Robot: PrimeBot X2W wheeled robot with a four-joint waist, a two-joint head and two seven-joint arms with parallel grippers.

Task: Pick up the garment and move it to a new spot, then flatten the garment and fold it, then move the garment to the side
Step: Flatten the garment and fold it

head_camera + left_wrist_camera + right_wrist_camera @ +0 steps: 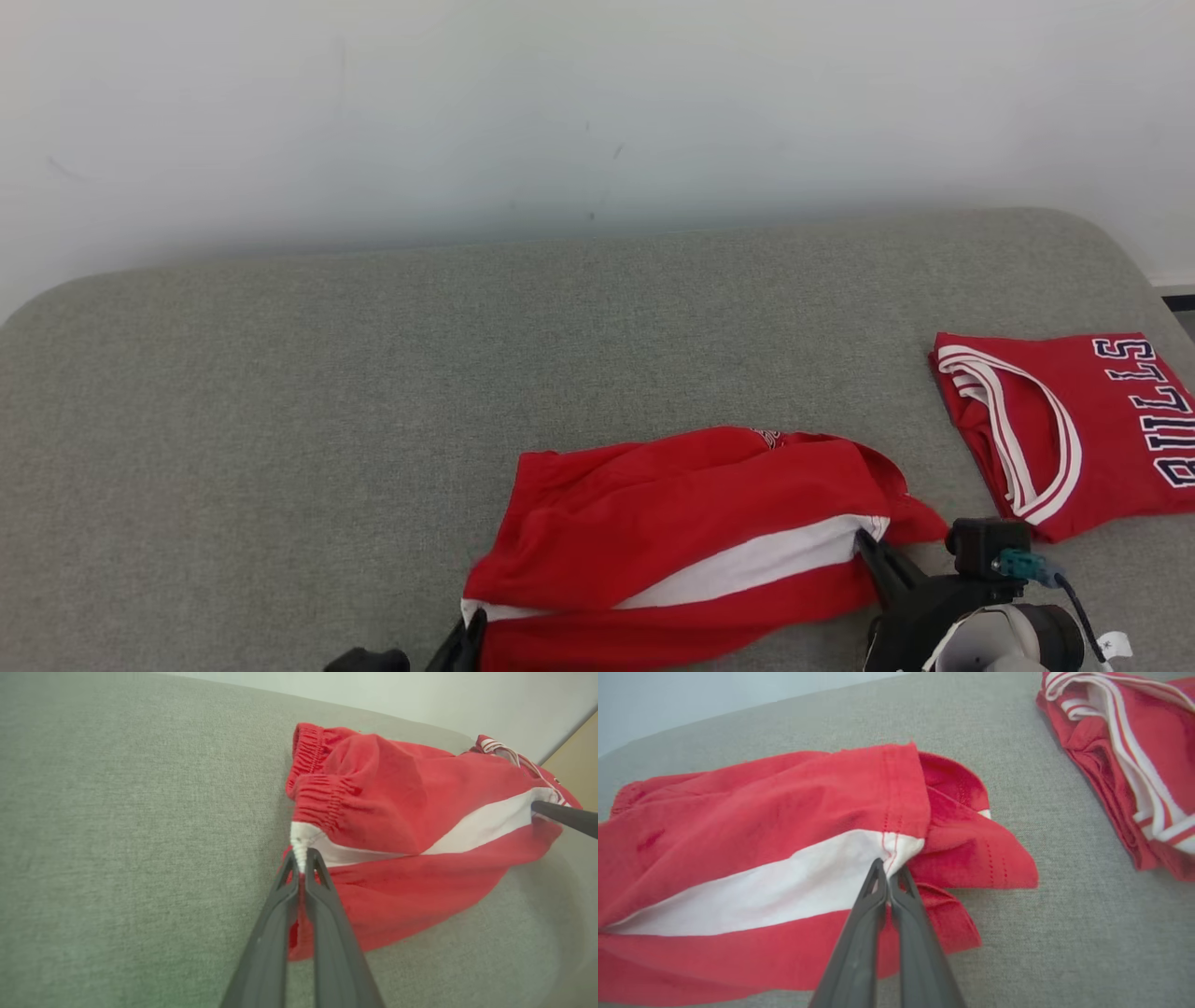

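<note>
A pair of red shorts (pixel 681 532) with a white side stripe lies loosely bunched at the front middle of the grey surface. My left gripper (pixel 471 630) is shut on the white stripe at the elastic waistband end (pixel 299 842). At the other end my right gripper (pixel 864 541) is shut on the stripe at the leg hem (pixel 889 861). In the left wrist view the shorts (pixel 406 826) stretch away to the right gripper's dark finger (pixel 567 819). In the right wrist view the shorts (pixel 752 868) lie in folds on the grey surface.
A folded red jersey (pixel 1074 429) with white trim and dark lettering lies at the right edge, also in the right wrist view as a red jersey (pixel 1125 756). The grey padded surface (pixel 327 392) stretches back to a pale wall (pixel 560 112).
</note>
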